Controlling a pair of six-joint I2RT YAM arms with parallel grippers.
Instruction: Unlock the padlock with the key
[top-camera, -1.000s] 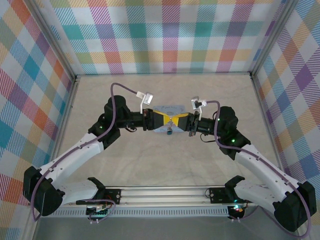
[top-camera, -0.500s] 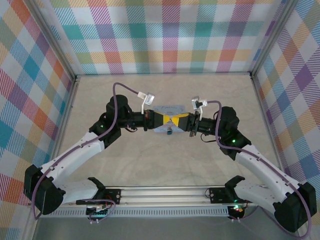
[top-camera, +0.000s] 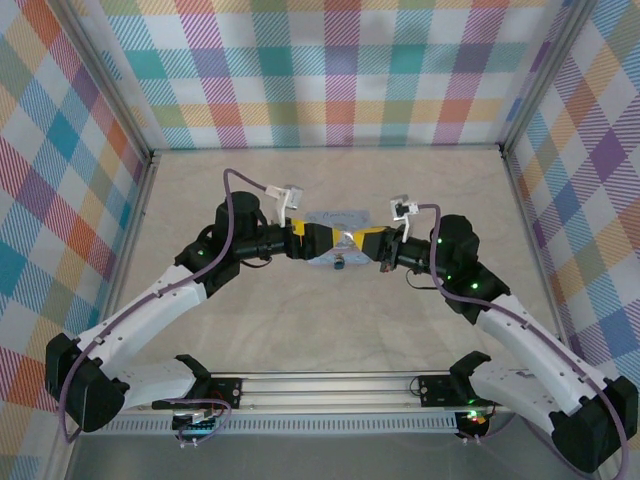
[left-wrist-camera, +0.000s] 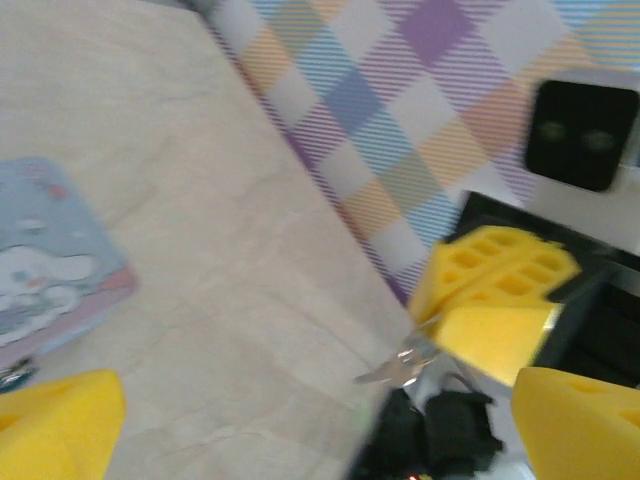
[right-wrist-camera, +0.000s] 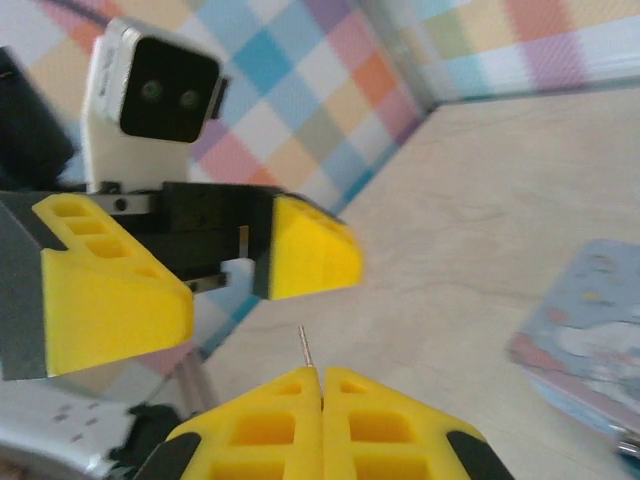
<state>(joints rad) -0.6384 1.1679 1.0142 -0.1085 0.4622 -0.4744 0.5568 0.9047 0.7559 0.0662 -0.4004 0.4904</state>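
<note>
The right gripper is pinching a thin silver key. The left gripper is gaping wide. The padlock, tiny and dark, is lying at the blue tin's near edge on the beige table. Plaid walls are surrounding everything.

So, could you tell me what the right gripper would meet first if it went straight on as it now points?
Most likely the open, yellow-fingered left gripper facing it; the right gripper's thin silver key leads; depth is unclear.
</note>
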